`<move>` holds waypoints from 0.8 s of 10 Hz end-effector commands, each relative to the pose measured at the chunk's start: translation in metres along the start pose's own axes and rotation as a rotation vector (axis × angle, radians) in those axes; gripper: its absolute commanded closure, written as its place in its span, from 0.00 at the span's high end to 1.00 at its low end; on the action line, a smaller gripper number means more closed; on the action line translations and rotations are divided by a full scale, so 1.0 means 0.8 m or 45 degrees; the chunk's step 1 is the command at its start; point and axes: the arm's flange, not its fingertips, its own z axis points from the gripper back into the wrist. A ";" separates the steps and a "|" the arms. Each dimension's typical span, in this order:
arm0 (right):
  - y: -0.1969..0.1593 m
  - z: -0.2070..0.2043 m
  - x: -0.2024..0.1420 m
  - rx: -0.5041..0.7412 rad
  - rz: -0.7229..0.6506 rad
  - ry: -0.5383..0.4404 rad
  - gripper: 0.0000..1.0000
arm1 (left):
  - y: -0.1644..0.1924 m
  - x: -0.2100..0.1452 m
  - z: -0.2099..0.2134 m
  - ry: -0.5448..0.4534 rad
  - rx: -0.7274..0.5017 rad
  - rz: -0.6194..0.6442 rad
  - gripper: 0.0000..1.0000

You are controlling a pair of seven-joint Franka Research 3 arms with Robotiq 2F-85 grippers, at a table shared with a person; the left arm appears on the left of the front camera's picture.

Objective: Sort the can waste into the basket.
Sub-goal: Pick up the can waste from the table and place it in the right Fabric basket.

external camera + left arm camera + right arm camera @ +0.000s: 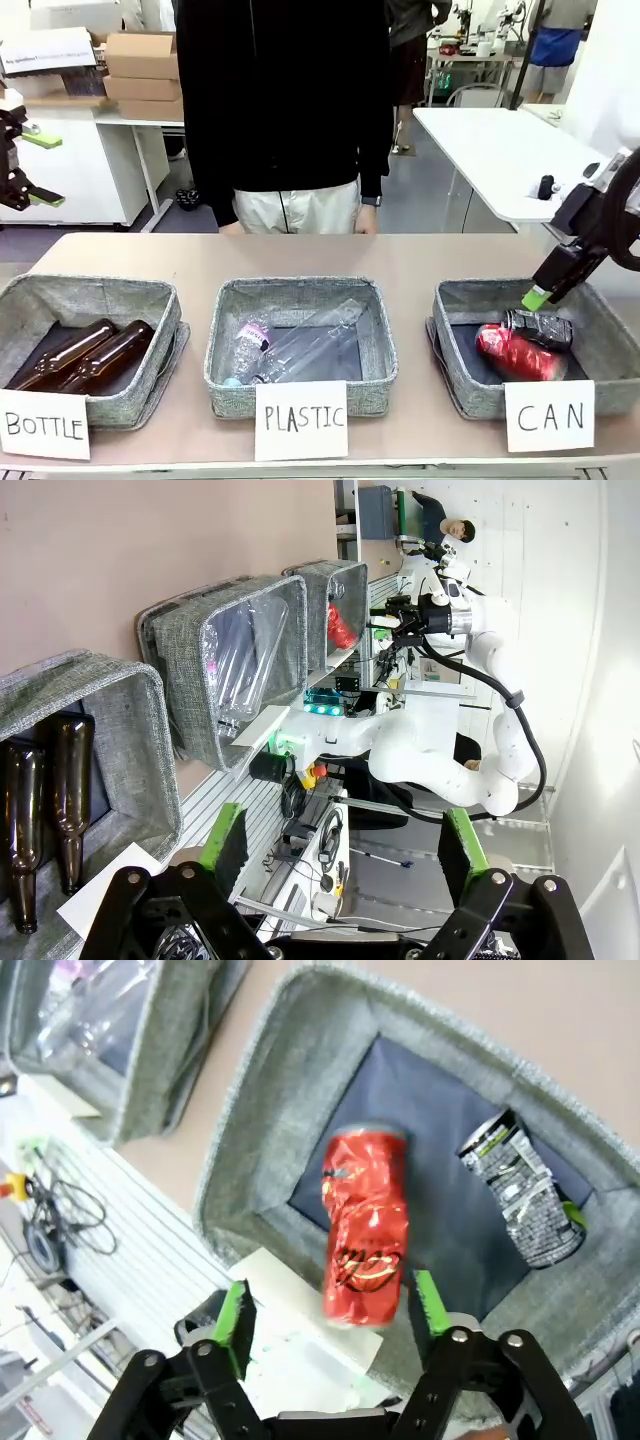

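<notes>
Baskets stand in a row along the near edge of the counter (400,255), three of them, each with a white paper sign leaning at its front. The basket (600,345) signed "CAN" sits at the right end, and only the dark dented can lies on its dark lining: the red can (518,353), just released, is still dropping toward the front, the dark can (538,327) behind it and apart from it. From the right wrist view the red can (365,1227) looks blurred and sits between the spread fingers of the right gripper (332,1312), which hold nothing, while the dark can (522,1202) lies apart near the far wall. In the front view the right gripper (540,296) hangs over the basket's rear middle to right part, one green pad close above the dark can. The middle basket (300,345), signed "PLASTIC", holds clear plastic bottles (290,350); the left basket (90,345), signed "BOTTLE", holds two brown glass bottles (85,355). The left gripper (22,165) is raised off the counter's left edge, and in its wrist view its fingers (222,837) are spread wide and empty. A person in a black top (285,100) stands at the far edge, behind the middle basket.
</notes>
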 end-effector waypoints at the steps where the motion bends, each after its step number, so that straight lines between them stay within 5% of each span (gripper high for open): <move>1: -0.007 0.002 0.007 0.053 0.036 -0.057 1.00 | -0.003 -0.002 0.001 0.002 0.010 0.009 1.00; 4: -0.009 0.005 0.011 0.075 0.028 -0.075 1.00 | -0.003 -0.002 0.001 0.002 0.010 0.009 1.00; 5: -0.010 0.013 0.013 0.135 -0.017 -0.167 1.00 | -0.003 -0.002 0.001 0.002 0.010 0.009 1.00; 6: -0.006 0.037 0.012 0.459 -0.058 -0.443 1.00 | -0.003 -0.002 0.001 0.002 0.010 0.009 1.00; 7: 0.003 0.075 0.009 0.951 -0.413 -0.792 1.00 | -0.003 -0.002 0.001 0.002 0.010 0.009 1.00; 8: -0.002 0.094 -0.008 1.281 -0.315 -0.906 1.00 | -0.003 -0.002 0.001 0.002 0.010 0.009 1.00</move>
